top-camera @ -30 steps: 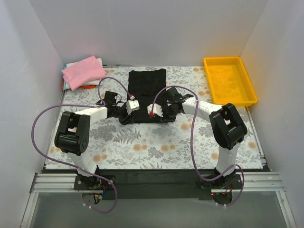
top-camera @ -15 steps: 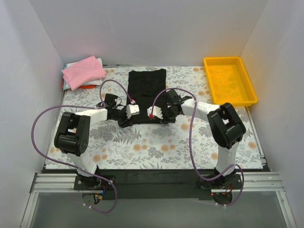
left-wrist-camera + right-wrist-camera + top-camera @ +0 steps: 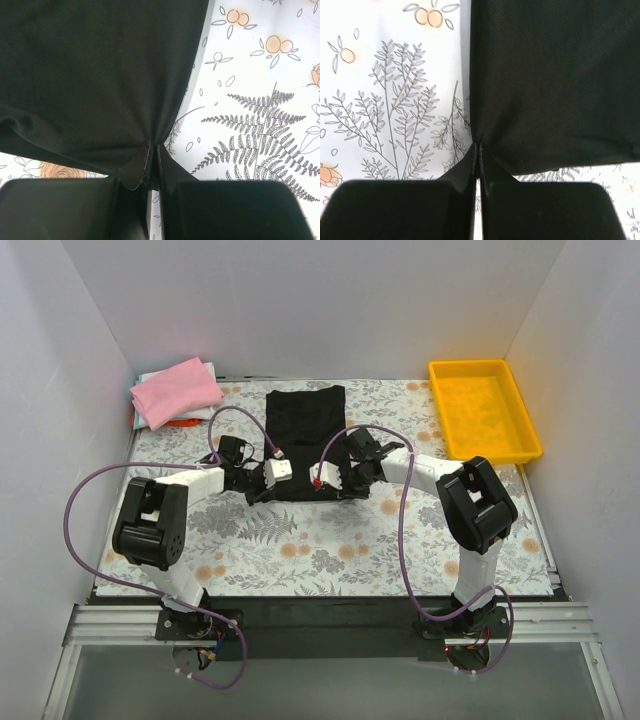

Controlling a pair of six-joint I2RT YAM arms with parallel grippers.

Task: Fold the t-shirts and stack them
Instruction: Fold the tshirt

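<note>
So, my left claw [image 3: 154, 145] is pinched tight on the near left corner of the black t-shirt [image 3: 305, 435], and my right claw [image 3: 477, 146] is clamped the same way on the near right corner. The cloth puckers where each one bites. The shirt lies flat mid-table on the floral cloth [image 3: 330, 540]. The pink t-shirt [image 3: 178, 388] sits folded in the far left corner on top of other shirts [image 3: 170, 423] showing white and orange-red edges. The yellow tray [image 3: 520, 410] is far right, well apart.
</note>
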